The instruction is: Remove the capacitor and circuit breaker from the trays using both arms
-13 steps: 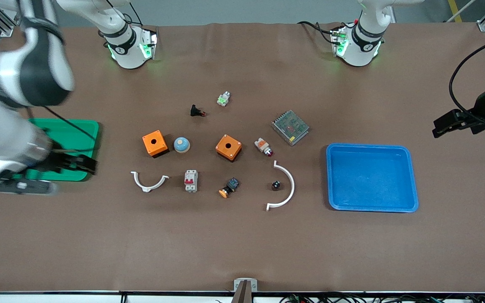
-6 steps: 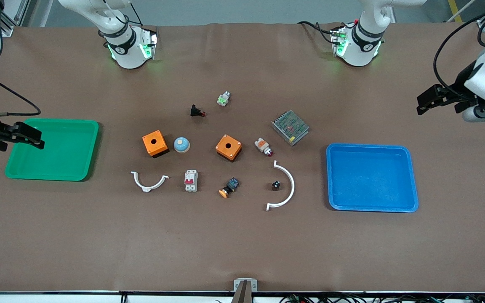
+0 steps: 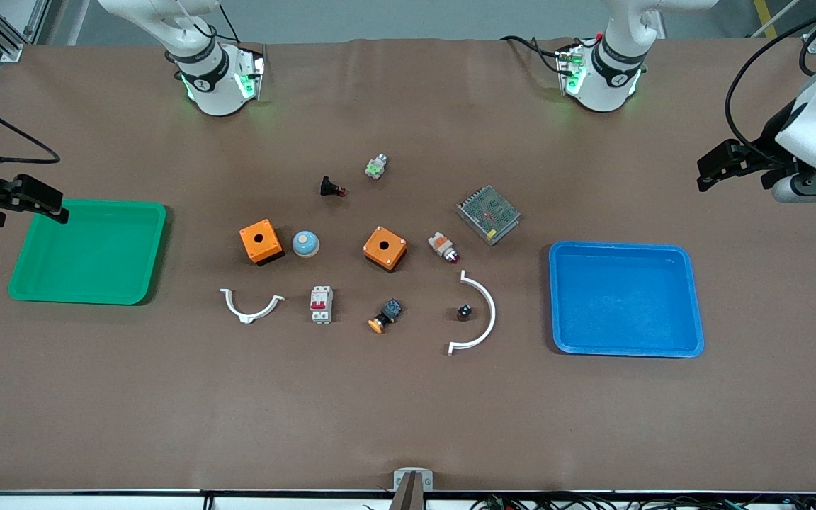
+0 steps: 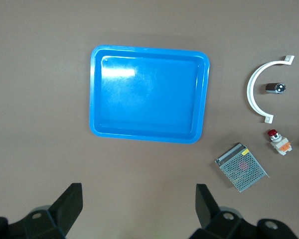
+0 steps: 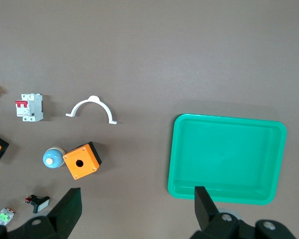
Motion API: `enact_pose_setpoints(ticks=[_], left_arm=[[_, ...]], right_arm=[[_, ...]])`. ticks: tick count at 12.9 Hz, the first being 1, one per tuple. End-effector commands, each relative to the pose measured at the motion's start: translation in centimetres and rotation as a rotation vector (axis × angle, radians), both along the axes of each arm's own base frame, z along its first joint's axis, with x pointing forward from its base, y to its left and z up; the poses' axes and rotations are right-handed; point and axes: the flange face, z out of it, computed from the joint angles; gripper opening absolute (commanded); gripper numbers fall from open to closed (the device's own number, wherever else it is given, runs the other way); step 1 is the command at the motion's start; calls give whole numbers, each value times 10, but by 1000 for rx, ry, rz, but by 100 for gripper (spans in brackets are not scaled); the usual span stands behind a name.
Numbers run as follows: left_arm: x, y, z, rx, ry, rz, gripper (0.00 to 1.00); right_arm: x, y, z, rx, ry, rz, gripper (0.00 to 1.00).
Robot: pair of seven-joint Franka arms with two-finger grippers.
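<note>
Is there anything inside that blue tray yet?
No. The blue tray shows only its bare floor in the front and left wrist views. Nothing covers it; both grippers hang open elsewhere.

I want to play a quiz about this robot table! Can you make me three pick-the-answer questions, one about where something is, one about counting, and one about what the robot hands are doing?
1. Where is the capacitor?
A. In the blue tray
B. On the table, inside the curve of a white clamp
C. In the green tray

2. How many orange boxes are on the table?
A. One
B. Two
C. Four

3. What are the left gripper and the right gripper doing?
A. Both are open and hold nothing
B. Both are shut on parts
C. One holds the breaker

Answers:
1. B: the tiny black cylinder sits within the arc of the white clamp, near the blue tray.
2. B: two orange boxes lie in the middle row.
3. A: each wrist view shows fingers spread wide with bare table between; the breaker lies untouched.
</note>
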Motion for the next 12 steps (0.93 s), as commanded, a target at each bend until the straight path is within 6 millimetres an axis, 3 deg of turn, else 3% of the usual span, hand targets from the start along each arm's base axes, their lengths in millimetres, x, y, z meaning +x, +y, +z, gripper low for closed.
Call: enact_pose_setpoints(ticks=[1, 4, 7, 12], left_arm=[[-11, 4, 12, -3, -9, -14, 100], [-10, 8, 18, 13, -23, -10, 100], [-6, 8, 20, 32, -31, -22, 100], [-1, 4, 17, 46, -27, -37, 100]], right_arm=[[-8, 4, 5, 2, -8, -5, 100], [-24, -3, 24, 4, -64, -28, 100], [-40, -3, 21, 11, -86, -75, 100], [-49, -1, 25, 10, -37, -55, 100]])
